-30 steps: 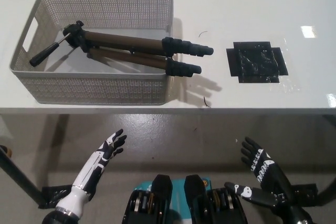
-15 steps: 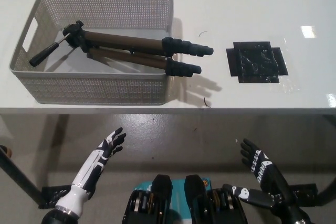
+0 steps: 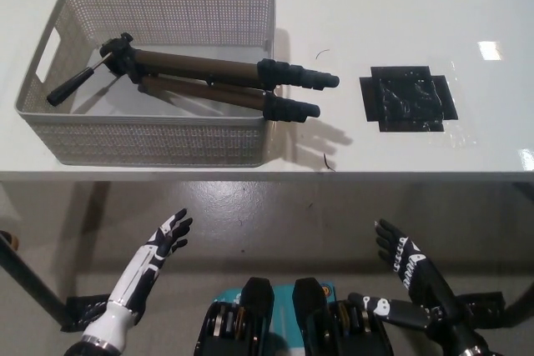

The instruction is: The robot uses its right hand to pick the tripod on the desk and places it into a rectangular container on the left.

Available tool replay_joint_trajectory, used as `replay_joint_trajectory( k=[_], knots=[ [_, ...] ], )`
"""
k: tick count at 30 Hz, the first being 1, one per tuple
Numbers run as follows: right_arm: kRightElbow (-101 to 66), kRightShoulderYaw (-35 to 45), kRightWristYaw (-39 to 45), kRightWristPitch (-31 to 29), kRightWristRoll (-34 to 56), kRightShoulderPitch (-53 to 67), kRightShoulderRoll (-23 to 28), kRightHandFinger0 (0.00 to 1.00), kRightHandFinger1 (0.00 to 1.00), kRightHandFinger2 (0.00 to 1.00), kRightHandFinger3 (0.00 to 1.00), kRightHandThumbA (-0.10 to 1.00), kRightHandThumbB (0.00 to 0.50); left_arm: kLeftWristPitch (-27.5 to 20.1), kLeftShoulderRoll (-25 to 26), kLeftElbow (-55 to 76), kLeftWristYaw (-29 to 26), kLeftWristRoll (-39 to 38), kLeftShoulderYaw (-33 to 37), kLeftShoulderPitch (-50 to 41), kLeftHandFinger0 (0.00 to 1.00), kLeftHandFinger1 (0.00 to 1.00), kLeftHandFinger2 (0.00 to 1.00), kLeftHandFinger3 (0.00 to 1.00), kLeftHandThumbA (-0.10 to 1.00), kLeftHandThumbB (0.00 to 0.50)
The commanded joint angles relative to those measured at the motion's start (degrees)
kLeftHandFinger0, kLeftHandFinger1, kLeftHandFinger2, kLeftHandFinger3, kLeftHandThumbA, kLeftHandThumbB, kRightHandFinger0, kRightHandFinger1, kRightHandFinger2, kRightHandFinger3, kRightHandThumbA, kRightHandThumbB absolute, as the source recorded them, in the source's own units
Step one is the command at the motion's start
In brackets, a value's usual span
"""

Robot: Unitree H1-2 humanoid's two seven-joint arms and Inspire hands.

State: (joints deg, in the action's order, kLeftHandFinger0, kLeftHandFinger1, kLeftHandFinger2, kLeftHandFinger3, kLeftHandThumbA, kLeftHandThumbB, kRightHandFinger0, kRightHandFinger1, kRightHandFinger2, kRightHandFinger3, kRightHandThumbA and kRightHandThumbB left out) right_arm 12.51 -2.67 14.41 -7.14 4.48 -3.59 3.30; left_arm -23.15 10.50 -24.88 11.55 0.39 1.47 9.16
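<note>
Below the counter's near edge, the black right hand (image 3: 405, 258) hangs with fingers spread apart, holding nothing. The white left hand (image 3: 168, 237) rests likewise at lower left, fingers apart and empty. Farther off, on the white counter (image 3: 350, 147), the tripod (image 3: 209, 81) lies inside the grey perforated container (image 3: 150, 135) at the left, its black feet poking out over the right rim. A black tape patch (image 3: 407, 102) sits well to the right.
</note>
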Motion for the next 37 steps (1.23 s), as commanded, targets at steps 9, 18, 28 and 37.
replay_joint_trajectory(
  k=[9, 18, 28, 37],
  knots=[
    [-0.87, -0.20, -0.42, 0.28, -0.25, -0.83, 0.60, 1.00, 1.00, 1.00, 1.00, 0.98, 0.202, -0.69, -0.58, 0.74, -1.29, -0.15, -0.83, 0.19, 1.00, 1.00, 1.00, 1.00, 1.00, 0.500],
    [-0.96, -0.21, -0.38, -0.42, -0.22, -0.47, 0.43, 1.00, 1.00, 1.00, 1.00, 0.96, 0.173, -1.02, -0.23, 0.65, -1.15, 0.28, -0.73, 0.31, 1.00, 1.00, 1.00, 1.00, 1.00, 0.500],
    [-0.20, -0.26, -0.08, -1.45, -0.03, -1.01, 0.38, 1.00, 1.00, 1.00, 1.00, 0.99, 0.192, 0.29, -0.05, 0.55, -0.61, 0.27, -0.59, 0.34, 1.00, 1.00, 1.00, 1.00, 1.00, 0.500],
    [-0.54, -1.55, 0.43, -1.59, -0.97, -0.45, 0.75, 1.00, 1.00, 1.00, 1.00, 1.00, 0.151, 0.01, 0.15, -0.20, 1.19, -0.72, 0.28, 0.26, 1.00, 1.00, 1.00, 1.00, 1.00, 0.500]
  ],
)
